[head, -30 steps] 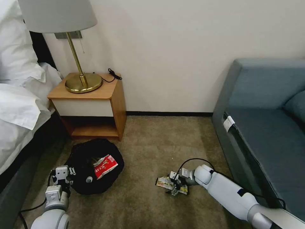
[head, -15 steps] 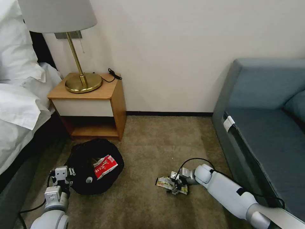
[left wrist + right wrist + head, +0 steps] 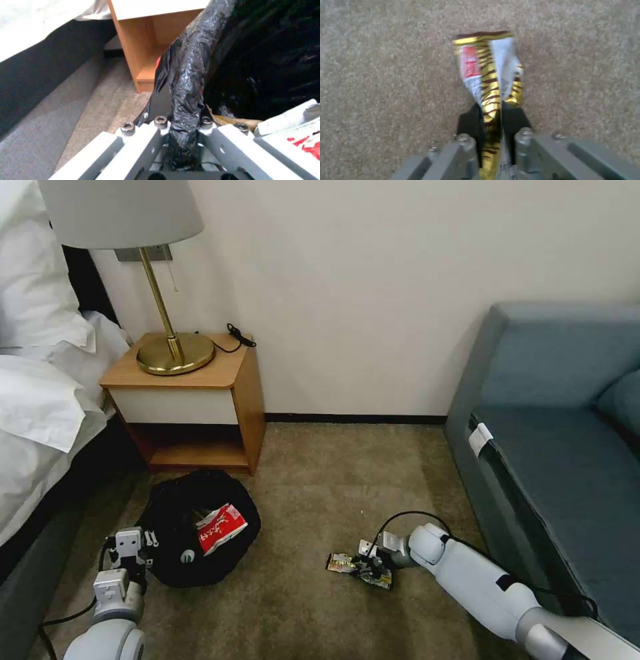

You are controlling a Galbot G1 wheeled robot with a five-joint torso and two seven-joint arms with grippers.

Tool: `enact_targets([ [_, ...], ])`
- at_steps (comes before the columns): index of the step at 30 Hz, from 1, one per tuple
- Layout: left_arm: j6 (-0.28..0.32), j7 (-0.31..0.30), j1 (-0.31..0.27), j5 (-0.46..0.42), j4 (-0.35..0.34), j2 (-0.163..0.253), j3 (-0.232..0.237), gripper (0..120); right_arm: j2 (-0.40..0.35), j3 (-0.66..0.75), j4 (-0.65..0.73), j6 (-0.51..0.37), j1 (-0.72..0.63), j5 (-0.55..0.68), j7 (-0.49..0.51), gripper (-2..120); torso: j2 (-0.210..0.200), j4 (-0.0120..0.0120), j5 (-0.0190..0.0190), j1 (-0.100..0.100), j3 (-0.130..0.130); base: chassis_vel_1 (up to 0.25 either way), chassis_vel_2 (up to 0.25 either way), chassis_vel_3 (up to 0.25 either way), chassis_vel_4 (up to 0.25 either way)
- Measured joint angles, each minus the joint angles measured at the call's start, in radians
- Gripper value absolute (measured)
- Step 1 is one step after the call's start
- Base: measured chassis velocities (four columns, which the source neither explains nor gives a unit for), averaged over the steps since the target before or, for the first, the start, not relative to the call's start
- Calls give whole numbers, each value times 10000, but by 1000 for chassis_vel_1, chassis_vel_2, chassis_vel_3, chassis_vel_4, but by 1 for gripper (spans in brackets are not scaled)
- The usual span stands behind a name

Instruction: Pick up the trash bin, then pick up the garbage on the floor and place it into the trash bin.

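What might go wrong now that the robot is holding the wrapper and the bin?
1. The right gripper pinches only the middle of the gold striped wrapper; both ends stick out, so it may slip out on the way.
2. The left gripper grips the trash bin by its bag-covered rim; the thin plastic could slide or tear.
3. The red-and-white packet sits high in the bin and could tip out if it tilts.

Plain cream wall across the top. Beige carpet over the lower middle. Wooden nightstand at centre left, bearing a brass lamp. White bedding along the left edge. Blue-grey sofa at right.
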Motion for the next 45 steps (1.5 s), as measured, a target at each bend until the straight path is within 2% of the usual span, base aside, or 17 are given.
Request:
enact_targets([
  [1,-5,3,-1,-1,0,0,0,0,-1,35,22,2,1,3,-16,6,0,0,0,0,0,0,0,0,0],
  [3,-7,3,-1,-2,0,-1,-1,0,-3,45,32,3,4,6,-20,6,0,0,1,0,0,0,0,0,0],
  [4,-21,6,3,-2,-2,-6,-2,0,-12,91,76,15,21,16,-32,0,0,0,1,0,0,0,0,0,0],
  [16,-68,19,81,9,-83,-40,-23,0,70,809,664,240,119,424,-122,0,0,0,0,0,0,0,0,0,0],
  [21,-70,20,106,37,-116,-72,-18,0,357,1557,1324,306,168,1754,-89,0,0,0,-1,0,0,0,0,0,0],
  [25,-71,20,89,65,-123,-98,18,0,571,1581,2164,-148,203,4583,918,0,0,2,1,0,1,0,0,0,0],
  [26,-71,20,89,65,-123,-98,18,0,571,1581,2164,-148,203,4583,918,0,0,2,1,0,1,0,0,0,0],
  [27,-71,19,66,78,-134,-117,44,0,600,1513,2656,-402,199,5628,1226,0,0,1,-1,0,0,0,0,0,0],
  [29,-71,17,33,86,-141,-132,86,0,610,1346,3452,-749,175,6610,1506,0,0,1,-1,0,0,0,0,0,0],
  [31,-71,16,22,86,-145,-138,99,0,607,1283,3691,-869,168,6875,1584,0,0,0,-2,0,0,0,0,0,0],
  [33,-75,11,-21,69,-159,-170,156,0,675,1036,4568,-1263,125,7873,1912,0,0,0,-1,0,0,0,0,0,0],
  [35,-75,11,-22,68,-161,-172,159,0,685,1018,4625,-1286,123,7941,1935,0,0,0,-1,0,0,0,0,0,0],
  [38,-65,5,-79,74,-209,-232,280,0,965,755,5525,-1570,117,9013,2248,0,0,2,0,0,0,0,0,0,0],
  [45,107,-78,-241,170,-347,-290,528,0,1763,495,5647,-1643,212,8951,2245,0,0,0,-1,0,-1,0,0,0,0],
])
